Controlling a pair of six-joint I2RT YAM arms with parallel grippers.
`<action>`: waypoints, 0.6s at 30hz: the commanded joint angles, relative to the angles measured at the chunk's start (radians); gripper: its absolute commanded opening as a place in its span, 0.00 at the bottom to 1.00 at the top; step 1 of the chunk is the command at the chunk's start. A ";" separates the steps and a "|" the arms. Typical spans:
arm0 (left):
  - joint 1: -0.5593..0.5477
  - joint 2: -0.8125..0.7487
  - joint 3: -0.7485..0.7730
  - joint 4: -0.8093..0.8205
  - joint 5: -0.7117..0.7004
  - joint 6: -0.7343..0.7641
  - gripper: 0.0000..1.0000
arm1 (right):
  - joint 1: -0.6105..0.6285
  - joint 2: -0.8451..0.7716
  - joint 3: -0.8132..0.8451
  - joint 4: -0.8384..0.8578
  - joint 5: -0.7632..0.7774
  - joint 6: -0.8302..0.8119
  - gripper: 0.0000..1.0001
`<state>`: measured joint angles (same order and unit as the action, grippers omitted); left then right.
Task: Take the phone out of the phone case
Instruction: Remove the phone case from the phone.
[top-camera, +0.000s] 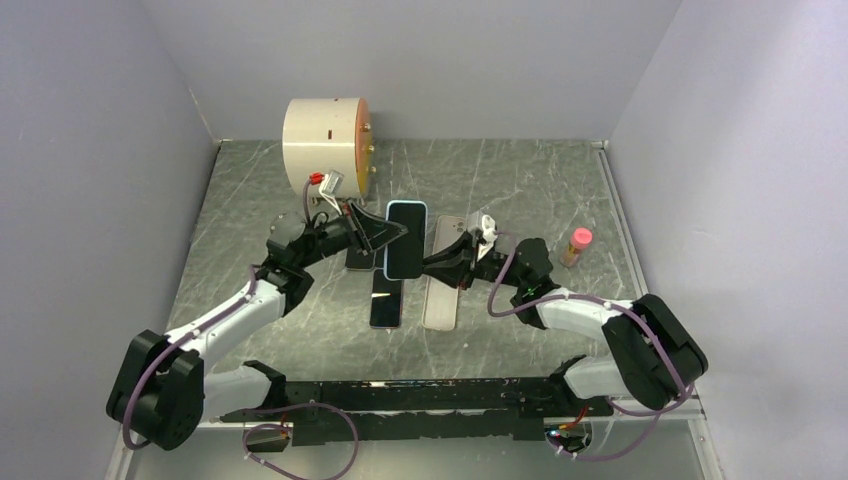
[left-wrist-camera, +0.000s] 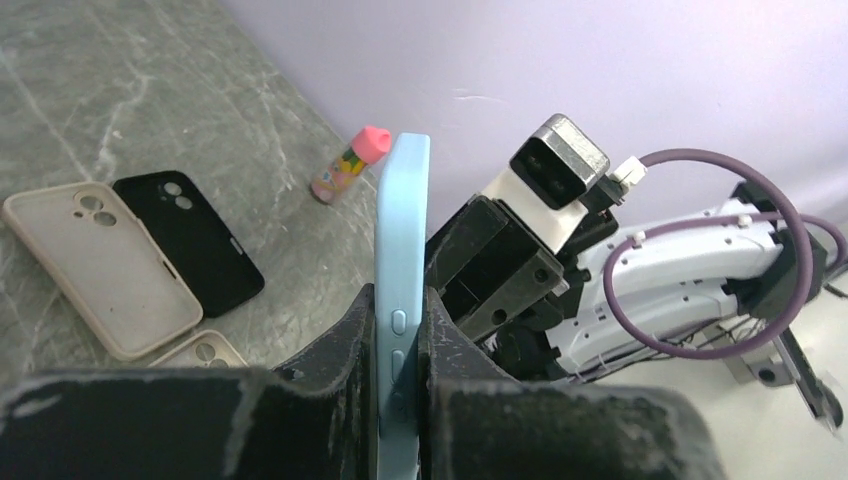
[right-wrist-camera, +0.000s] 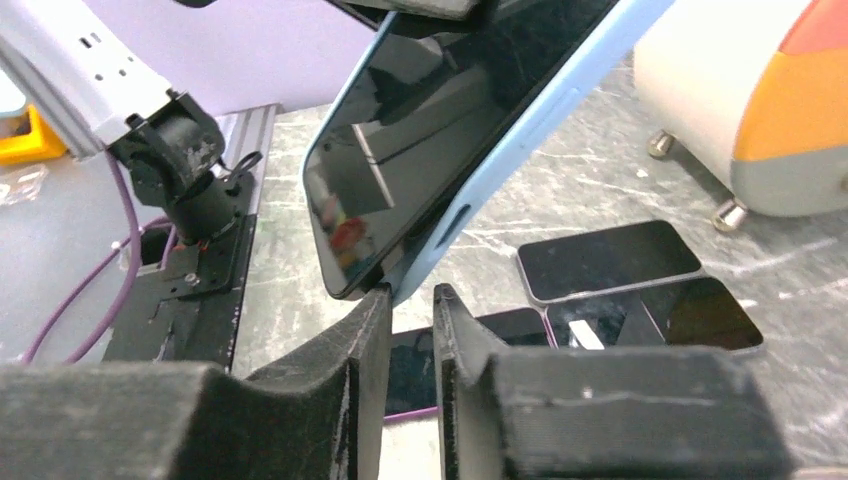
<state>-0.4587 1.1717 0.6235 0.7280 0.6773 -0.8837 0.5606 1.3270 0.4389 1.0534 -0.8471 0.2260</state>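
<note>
Now prying: your left gripper (left-wrist-camera: 400, 315) pinches the case (left-wrist-camera: 404, 200). Its corner sits at the right gripper (right-wrist-camera: 410, 300) tips, jaws near-closed, grip unclear. Next, lever the phone (right-wrist-camera: 440, 130) out.

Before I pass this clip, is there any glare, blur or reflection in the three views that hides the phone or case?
Top external: even light, sharp, only a soft sheen on the table. Left wrist: the left gripper's fingers are close and soft, the blue case crisp. Right wrist: the phone screen mirrors the scene, yet its edge reads clearly; the right gripper's fingers blur slightly.
</note>
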 joint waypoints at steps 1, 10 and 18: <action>-0.052 -0.023 -0.051 -0.057 -0.066 -0.075 0.02 | -0.010 -0.045 -0.035 0.281 0.171 0.108 0.27; -0.052 -0.046 -0.062 0.041 -0.305 -0.070 0.02 | 0.074 -0.081 -0.194 0.369 0.426 0.285 0.64; -0.052 -0.060 -0.071 0.093 -0.412 -0.127 0.02 | 0.187 0.003 -0.238 0.499 0.673 0.390 0.76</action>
<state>-0.5083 1.1561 0.5335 0.6926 0.3439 -0.9565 0.7094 1.2861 0.2253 1.3865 -0.3553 0.5293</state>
